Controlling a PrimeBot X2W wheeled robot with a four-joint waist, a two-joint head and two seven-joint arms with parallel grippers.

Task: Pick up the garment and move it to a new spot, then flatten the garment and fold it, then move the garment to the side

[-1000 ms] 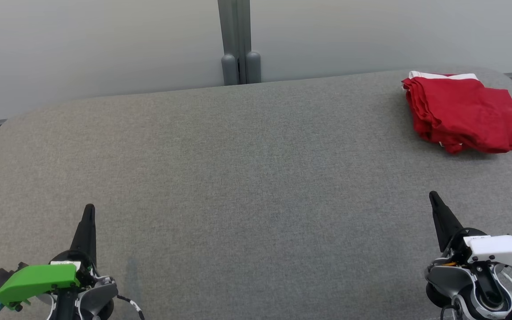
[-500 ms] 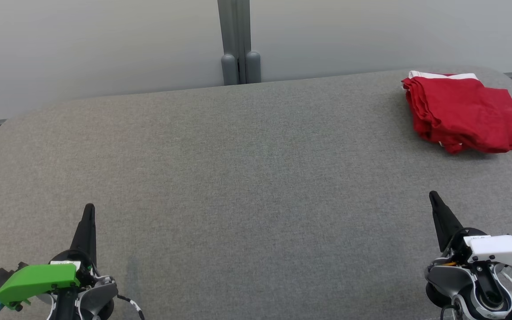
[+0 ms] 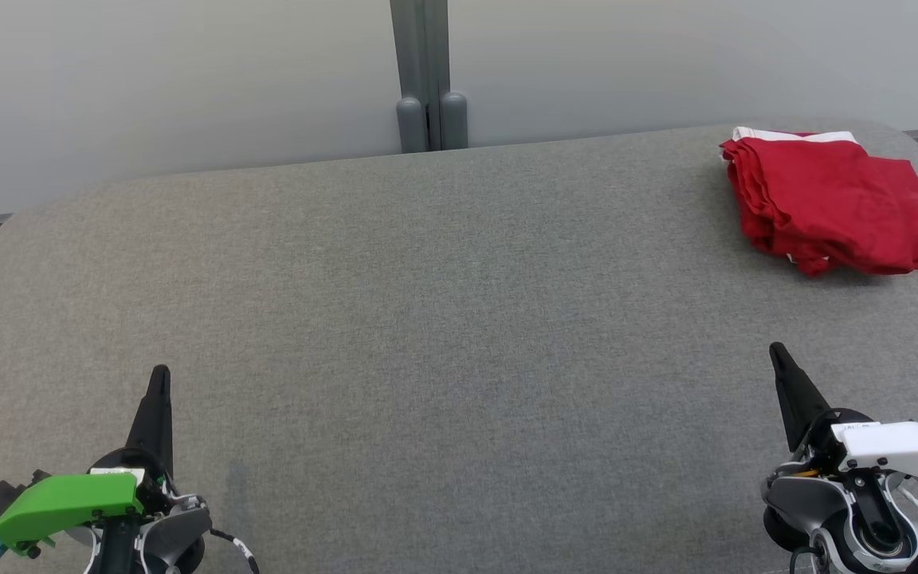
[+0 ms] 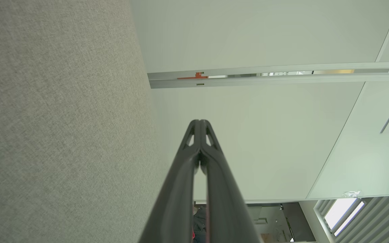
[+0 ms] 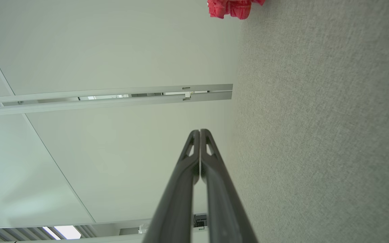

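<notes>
A red garment (image 3: 833,199) with a white strip along its far edge lies folded at the far right of the grey fabric surface (image 3: 427,319). A corner of the garment (image 5: 233,6) shows at the top of the right wrist view. My left gripper (image 3: 159,375) rests at the lower left, shut and holding nothing; its fingertips (image 4: 199,122) meet in the left wrist view. At the lower right, my right gripper (image 3: 776,349) is also shut and holding nothing, well short of the garment, with its fingertips (image 5: 199,131) pressed together.
A pale wall with a grey vertical post (image 3: 425,76) stands behind the surface's far edge. The surface's corners round off at the far left and far right. The wide middle of the grey surface lies between my grippers and the garment.
</notes>
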